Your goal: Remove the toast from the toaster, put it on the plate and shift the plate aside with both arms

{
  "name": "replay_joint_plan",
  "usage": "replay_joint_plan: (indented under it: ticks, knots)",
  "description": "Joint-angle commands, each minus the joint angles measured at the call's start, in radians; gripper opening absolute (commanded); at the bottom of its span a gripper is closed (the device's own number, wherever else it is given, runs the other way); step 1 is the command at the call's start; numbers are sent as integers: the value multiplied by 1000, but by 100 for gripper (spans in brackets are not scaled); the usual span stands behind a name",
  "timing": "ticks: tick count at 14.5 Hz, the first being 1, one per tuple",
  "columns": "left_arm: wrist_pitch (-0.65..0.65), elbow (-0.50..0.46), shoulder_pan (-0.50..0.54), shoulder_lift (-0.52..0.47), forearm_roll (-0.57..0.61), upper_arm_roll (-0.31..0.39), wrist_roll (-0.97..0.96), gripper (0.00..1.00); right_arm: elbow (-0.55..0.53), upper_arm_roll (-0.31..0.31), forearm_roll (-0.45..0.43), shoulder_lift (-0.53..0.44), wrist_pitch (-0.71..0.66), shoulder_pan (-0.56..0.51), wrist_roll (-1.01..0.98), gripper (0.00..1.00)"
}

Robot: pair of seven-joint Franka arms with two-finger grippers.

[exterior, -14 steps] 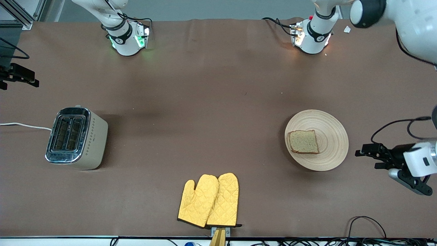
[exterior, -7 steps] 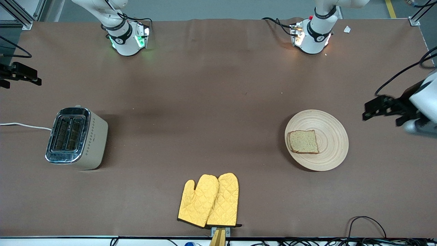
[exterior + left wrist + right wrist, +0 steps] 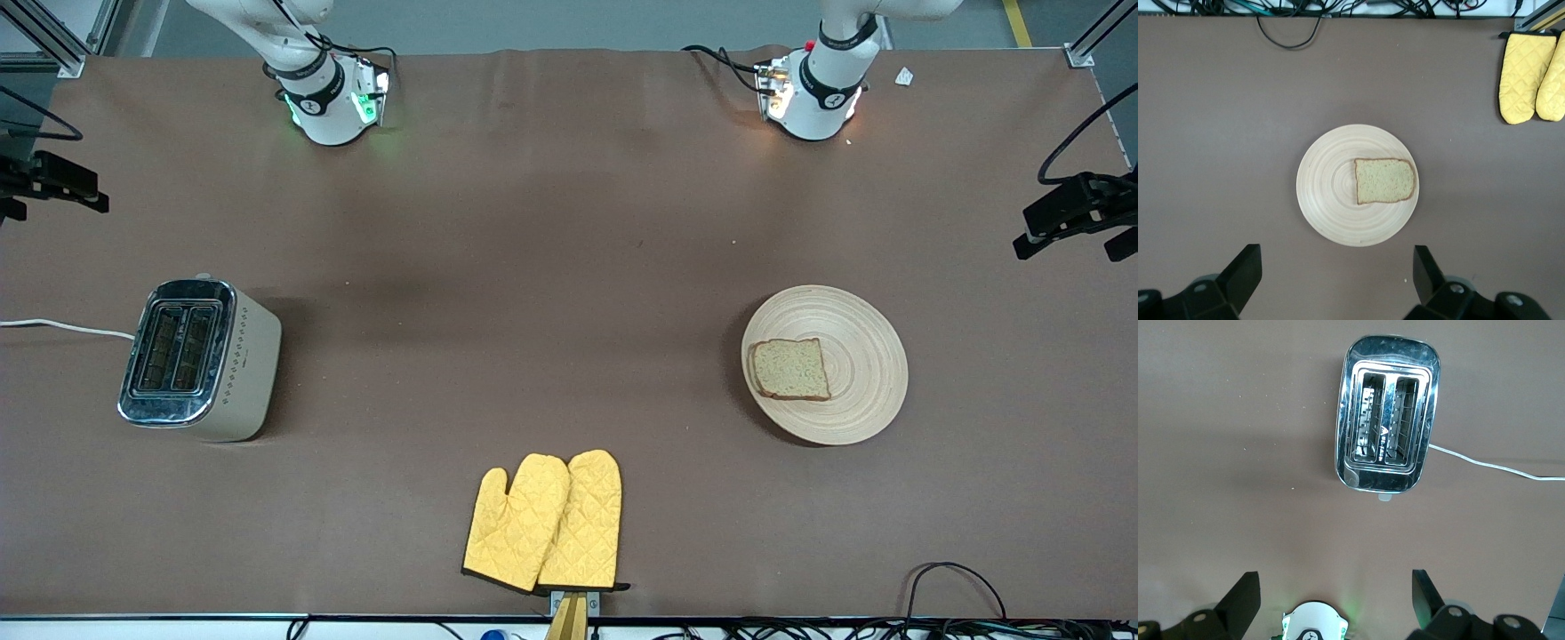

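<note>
Both my pincers, left gripper [image 3: 1331, 280] and right gripper [image 3: 1331, 600], hang spread and empty; toast [image 3: 789, 369] lies at nine o'clock on the wooden plate [image 3: 867, 391], toaster [image 3: 197, 360] empty, so I judge nothing remains.

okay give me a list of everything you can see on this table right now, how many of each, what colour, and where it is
toast: one, light brown with darker crust, lying on the plate, off its centre toward the right arm's end
plate: one, light wood, toward the left arm's end of the table
toaster: one, beige with chrome top, both slots empty, toward the right arm's end
cord: one, white, running from the toaster off the table's edge
oven mitts: two, yellow, side by side at the table's edge nearest the front camera
cables: several, black, along that same edge
left gripper: one, black, open, empty, above the table's left-arm end
right gripper: one, black, open, empty, above the table's right-arm end
</note>
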Motion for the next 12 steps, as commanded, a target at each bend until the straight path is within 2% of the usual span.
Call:
replay_joint_plan:
  ticks: [1, 4, 5, 9, 11, 12]
  knots:
    - [172, -354, -11, -226, 78, -75, -81, 100, -19, 11, -15, -38, -9, -6, -9, 100]
    - [205, -457, -9, -303, 83, -91, -112, 100, -23, 11, 4, -35, -23, -6, -19, 100]
    - [213, -463, -9, -307, 83, -94, -112, 100, -17, 11, 4, -34, -20, -6, -19, 100]
    - [214, -425, -18, -274, 86, -96, -110, 100, -13, 8, 8, -32, -15, -12, -17, 100]
    - [213, -402, -23, -255, 88, -97, -110, 100, -11, 2, 56, -26, 35, -18, -20, 100]
    - [213, -400, -20, -250, 88, -109, -107, 100, -11, 1, 50, -20, 52, -21, -26, 100]
